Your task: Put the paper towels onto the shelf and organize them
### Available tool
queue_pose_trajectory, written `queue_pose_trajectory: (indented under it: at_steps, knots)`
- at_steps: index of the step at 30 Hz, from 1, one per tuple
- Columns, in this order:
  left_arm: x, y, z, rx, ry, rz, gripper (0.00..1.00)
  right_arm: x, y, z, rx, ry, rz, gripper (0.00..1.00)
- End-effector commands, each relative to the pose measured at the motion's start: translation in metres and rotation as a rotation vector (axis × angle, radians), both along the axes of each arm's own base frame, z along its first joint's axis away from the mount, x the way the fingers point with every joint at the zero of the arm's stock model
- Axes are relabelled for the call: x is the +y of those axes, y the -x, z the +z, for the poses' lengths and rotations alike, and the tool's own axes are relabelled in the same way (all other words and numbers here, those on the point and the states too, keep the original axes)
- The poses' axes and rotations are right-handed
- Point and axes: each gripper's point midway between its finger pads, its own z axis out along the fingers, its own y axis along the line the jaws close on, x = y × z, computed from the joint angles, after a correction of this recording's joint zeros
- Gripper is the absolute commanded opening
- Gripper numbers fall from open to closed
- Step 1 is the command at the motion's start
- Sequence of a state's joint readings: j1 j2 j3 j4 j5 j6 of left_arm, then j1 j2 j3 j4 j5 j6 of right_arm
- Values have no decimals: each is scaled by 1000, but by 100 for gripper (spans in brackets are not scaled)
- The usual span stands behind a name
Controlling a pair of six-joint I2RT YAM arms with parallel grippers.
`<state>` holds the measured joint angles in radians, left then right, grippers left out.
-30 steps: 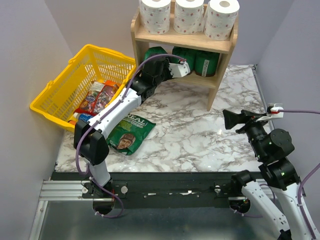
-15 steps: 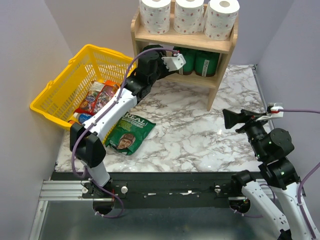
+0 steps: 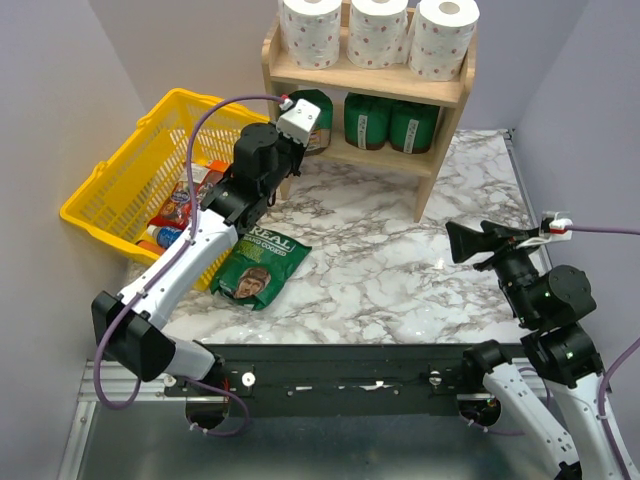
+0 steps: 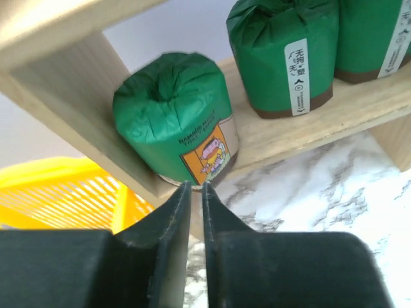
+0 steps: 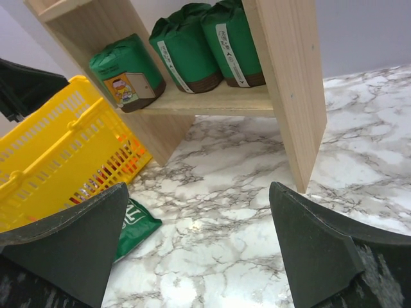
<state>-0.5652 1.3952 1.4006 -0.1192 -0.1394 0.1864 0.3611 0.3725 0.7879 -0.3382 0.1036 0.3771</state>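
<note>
- The three white pink-dotted paper rolls [image 3: 378,35] on top of the light wooden two-tier shelf [image 3: 447,140]: the overhead picture's top edge slices off the tops of the left and middle ones.
- My left gripper [image 4: 194,187]: from overhead, its fingertips hide behind my white wrist camera block [image 3: 298,122].
- The dark green wrapped packages [image 4: 173,122]: my left wrist view cuts off the right-hand one and the middle one's top.
- The yellow plastic basket [image 3: 120,190]: my left arm [image 3: 190,260] covers some packets, and their print is too small to read.
- The green snack bag [image 3: 258,265]: my right wrist view shows only a corner.
</note>
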Motion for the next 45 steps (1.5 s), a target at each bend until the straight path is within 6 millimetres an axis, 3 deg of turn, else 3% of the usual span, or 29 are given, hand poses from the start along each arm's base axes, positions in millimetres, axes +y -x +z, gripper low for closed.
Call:
queue_pose_trajectory:
  at_steps: [1,3,12,18,32,40,45]
  knots:
    - [-5,-5,-17,116,187,21,5,6,6,5,-20,-24,39,99]
    - [-1,-14,-24,128,185,67,0,6,7,6,-24,-21,41,99]
    - [-4,-48,-48,137,147,125,0,2,9,17,-50,-12,29,99]
    - [0,-68,-64,112,94,187,0,1,6,15,-42,-14,14,99]
    - [-8,-108,-71,10,53,228,0,4,-10,8,-14,1,0,99]
    - [-18,-112,-70,-9,66,180,0,8,-11,3,-5,7,19,99]
    - [-17,-86,-61,-2,103,145,0,9,-4,-5,27,35,43,100]
